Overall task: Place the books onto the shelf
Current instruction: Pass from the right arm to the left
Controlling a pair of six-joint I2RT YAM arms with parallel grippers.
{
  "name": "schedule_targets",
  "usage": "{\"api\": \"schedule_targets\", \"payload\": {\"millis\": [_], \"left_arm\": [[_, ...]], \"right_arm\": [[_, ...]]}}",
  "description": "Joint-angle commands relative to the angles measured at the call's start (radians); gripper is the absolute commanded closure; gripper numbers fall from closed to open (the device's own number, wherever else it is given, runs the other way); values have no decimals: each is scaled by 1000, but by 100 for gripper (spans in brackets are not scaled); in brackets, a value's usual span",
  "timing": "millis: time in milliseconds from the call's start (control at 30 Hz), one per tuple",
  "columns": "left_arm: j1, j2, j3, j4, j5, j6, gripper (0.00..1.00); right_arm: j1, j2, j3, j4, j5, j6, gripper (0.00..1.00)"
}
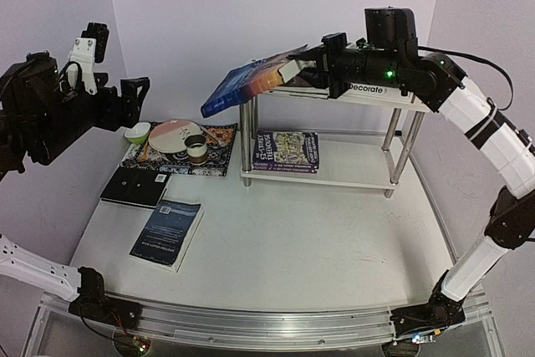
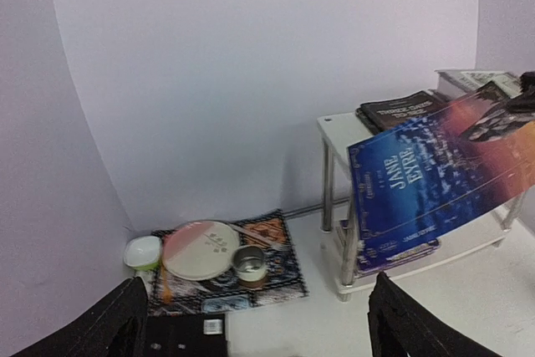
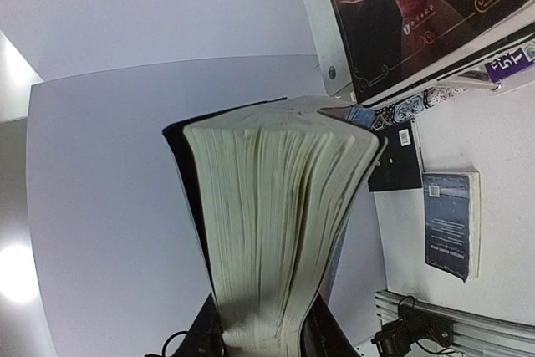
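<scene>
The thick blue "Jane Eyre" book (image 1: 251,81) hung tilted over the left end of the small white two-tier shelf with chrome tube legs (image 1: 359,169). Its left end dipped out past the shelf's left edge, and its right end was clamped in the right gripper (image 1: 294,68), closed on the covers. The step in hand looked like bringing this book left, off the shelf, towards the left gripper. The next move probably called for carrying it further left, past the shelf, before letting go. The top board already carried the white "Decorate" book (image 1: 376,89) and a dark book (image 2: 405,110), so free room seemed tight. On the lower board a purple paperback (image 1: 287,150) lay at the left end, with the right half bare. A black book (image 1: 136,187) and a dark blue paperback (image 1: 167,232) lay flat near the left edge of the worktop (image 1: 318,240). The left gripper (image 2: 255,290) hovered above that side, jaws wide apart and empty, well apart from the shelf. The patterned placemat (image 1: 219,152) with crockery sat just beside the shelf's left legs, so a dropped book might strike it.
</scene>
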Motion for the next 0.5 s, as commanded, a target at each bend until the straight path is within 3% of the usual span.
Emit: {"api": "schedule_targets", "payload": {"millis": [0,267,467], "left_arm": [[1,-6,34,17,165,-259,7],[1,-34,-1,-31,415,-731,6],[1,-131,-104,-28,411,-1139,5]], "right_arm": [[16,-25,122,306,-4,-5,100],[91,74,227,303,-74,-63,100],[149,88,189,341,-85,-134,100]]}}
